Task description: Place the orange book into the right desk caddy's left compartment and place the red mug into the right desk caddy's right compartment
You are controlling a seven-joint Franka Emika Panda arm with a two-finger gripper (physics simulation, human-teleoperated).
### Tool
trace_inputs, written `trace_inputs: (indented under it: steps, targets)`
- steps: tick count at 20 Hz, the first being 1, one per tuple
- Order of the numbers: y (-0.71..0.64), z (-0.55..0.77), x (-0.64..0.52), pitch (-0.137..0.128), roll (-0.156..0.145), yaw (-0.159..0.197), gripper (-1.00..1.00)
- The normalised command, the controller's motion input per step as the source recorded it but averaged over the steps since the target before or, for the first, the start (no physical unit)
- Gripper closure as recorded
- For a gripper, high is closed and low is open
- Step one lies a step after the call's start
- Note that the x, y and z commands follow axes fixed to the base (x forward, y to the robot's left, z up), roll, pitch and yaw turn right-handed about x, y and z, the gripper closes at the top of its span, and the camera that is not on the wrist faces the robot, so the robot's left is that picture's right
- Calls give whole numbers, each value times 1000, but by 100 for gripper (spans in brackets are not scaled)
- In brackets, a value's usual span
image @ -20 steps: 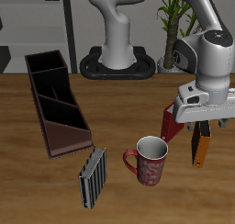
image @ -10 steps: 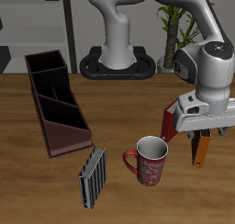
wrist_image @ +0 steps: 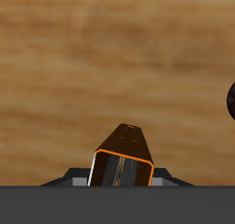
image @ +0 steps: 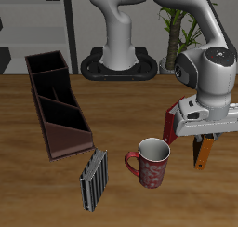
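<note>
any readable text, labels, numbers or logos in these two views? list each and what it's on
None readable in either view.
Small thin orange book with dark spine edge: plain cover, no title visible.
Large red mug with pale speckles: a pattern, not lettering.
Grey-and-black striped book: stripes only.
Long dark maroon-brown open-topped desk caddy: no label.
White-grey robot arm: no legible marking.

The exterior camera looks down from high front; the wrist camera looks close down; both share the brown wooden table [image: 28,175] and the thin orange book [wrist_image: 124,159].
</note>
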Motion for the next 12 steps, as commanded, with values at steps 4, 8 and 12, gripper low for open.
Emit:
trace_inputs:
  steps: [4, 8, 12]
  targets:
    - [-98, 110, -7, -7, -6, -6, 100]
    - [-89, 379, -101, -27, 2, -10, 100]
    - [-89, 466, -222, -9, 10, 42, 100]
